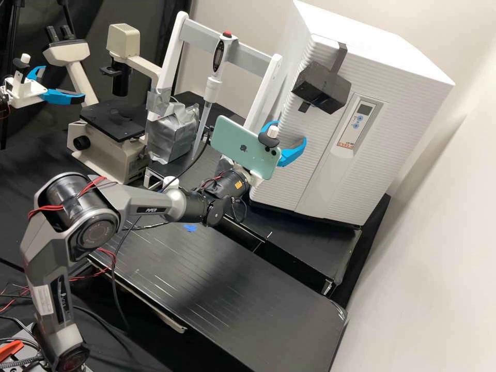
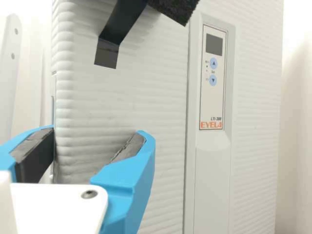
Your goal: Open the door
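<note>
Wrist view: the tool (image 2: pixel 99 131) stood open, with a wide gap between its two blue fingers and nothing held in it. Dark pads (image 2: pixel 130 146) lined the inner faces. The gap faced the side edge of the ribbed door (image 2: pixel 122 97); whether a finger touched the door could not be told. In the high view, a pale green phone (image 1: pixel 245 147) sat on the wrist assembly, just behind the fingers.

The door formed part of the front of a white cabinet (image 1: pixel 392 57) and appeared closed, nearly flush with the body. A dark block (image 1: pixel 323 88) projected from its upper part, above the tool, secured by a black strip (image 1: pixel 339 58) running to the cabinet's top edge. The control panel (image 1: pixel 356 122) was beside the block. The cabinet stood on the black counter (image 1: pixel 310 248).

Handling (judgement): the door was probably rigid and fairly heavy, swinging on hinges, with a seal likely to resist the first pull. Its smooth ribs offered little purchase and would probably slip under the pads. The door's side edge appeared to be the preferred pull point: bring the fingers to the edge, then draw outward slowly along the door's arc. Caution: the strips could peel under a jerk or twist. The hinge side could not be confirmed.
</note>
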Robot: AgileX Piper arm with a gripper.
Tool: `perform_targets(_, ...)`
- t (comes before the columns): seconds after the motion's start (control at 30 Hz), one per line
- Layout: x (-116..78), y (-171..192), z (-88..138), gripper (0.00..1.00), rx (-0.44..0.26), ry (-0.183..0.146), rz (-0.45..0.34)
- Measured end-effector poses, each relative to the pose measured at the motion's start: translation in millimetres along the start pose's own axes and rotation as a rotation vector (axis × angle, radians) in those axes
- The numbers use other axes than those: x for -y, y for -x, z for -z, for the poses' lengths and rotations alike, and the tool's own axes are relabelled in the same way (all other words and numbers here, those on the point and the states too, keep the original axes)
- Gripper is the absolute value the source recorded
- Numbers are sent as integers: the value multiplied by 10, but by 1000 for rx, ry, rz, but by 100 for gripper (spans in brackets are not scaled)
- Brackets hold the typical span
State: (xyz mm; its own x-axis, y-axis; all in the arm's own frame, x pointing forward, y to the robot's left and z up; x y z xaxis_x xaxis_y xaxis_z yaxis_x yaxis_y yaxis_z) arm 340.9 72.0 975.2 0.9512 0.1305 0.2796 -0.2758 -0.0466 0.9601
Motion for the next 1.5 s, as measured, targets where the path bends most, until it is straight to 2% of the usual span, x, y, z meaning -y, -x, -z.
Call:
perform_targets(0.33,-120,148,-172,0,-39,17,-12)
perform_targets(0.57,-234,421,-349,0,-44,1,-63)
perform_targets(0.7,-313,598,-422,0,-41,-22,-105)
perform_targets(0.87,-354,780,-505,0,2,-34,-131)
perform_targets(1.13,-389,950,-593,0,60,-78,-186)
perform_targets(1.33,-415,1081,-646,0,83,-85,-225)
perform_targets(1.43,-416,1194,-676,0,121,-83,-235)
perform_targets(1.47,-423,1231,-669,100,125,-79,-240)
perform_targets(1.5,-431,1280,-658,100,129,-72,-245)
